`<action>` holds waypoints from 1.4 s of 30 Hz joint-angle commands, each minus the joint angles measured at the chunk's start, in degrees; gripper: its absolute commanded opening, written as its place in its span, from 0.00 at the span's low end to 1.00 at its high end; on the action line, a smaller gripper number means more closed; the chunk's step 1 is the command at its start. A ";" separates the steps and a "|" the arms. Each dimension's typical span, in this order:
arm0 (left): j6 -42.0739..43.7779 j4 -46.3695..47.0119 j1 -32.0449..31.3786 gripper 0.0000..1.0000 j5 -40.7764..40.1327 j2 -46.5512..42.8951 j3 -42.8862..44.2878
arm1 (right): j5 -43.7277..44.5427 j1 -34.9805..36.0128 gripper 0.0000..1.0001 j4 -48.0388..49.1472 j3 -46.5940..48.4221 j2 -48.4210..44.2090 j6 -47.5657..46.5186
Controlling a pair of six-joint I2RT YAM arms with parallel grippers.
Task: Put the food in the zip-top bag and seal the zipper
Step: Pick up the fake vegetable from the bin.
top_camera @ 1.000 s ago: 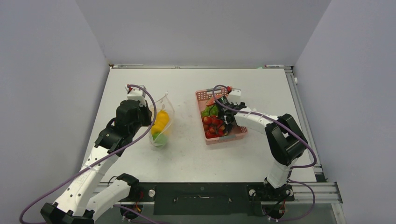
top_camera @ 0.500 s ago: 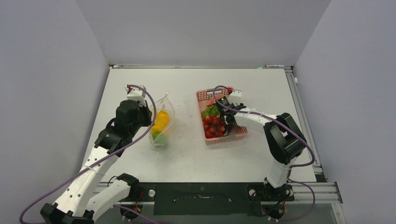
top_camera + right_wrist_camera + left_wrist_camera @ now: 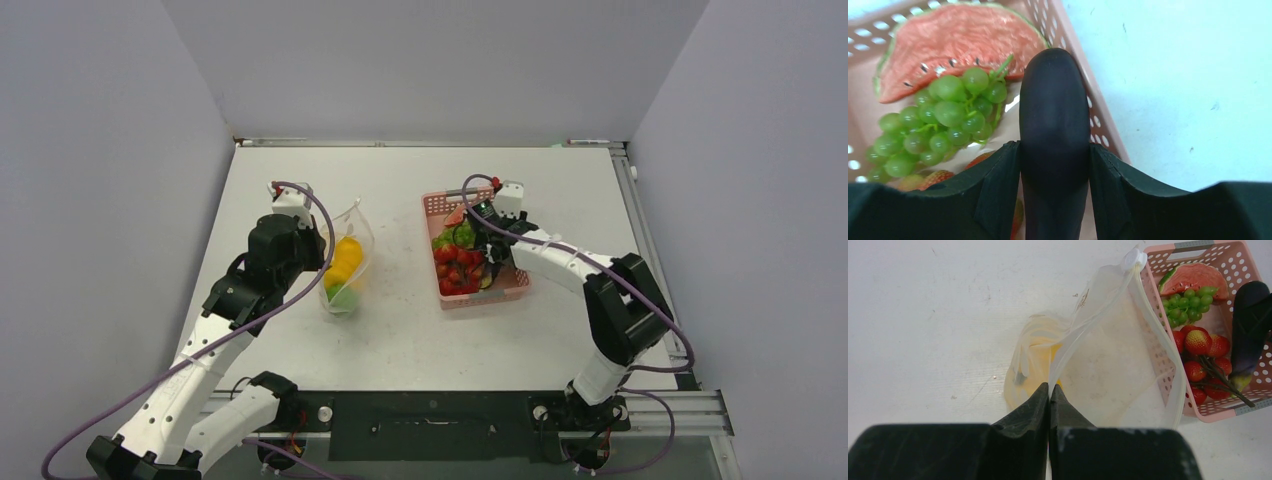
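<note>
We judge the eggplant, at the 3 o'clock side of the pink basket, light, stiff and slick, so our right claw clamps its thick middle, while the left claw, fully closed, pinches the zip-top bag at its rim.

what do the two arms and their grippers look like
Both the left arm and the right arm have white links with chunky black joint housings. A purple cable loops along each, ending in a small red connector near the wrist. The left gripper and right gripper have matte black fingers tapering to wedge tips.
</note>
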 commanded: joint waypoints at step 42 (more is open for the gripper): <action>-0.52 2.58 0.30 0.00 0.93 -0.89 0.19 | -7.30 23.87 0.24 31.45 11.40 -16.36 -9.48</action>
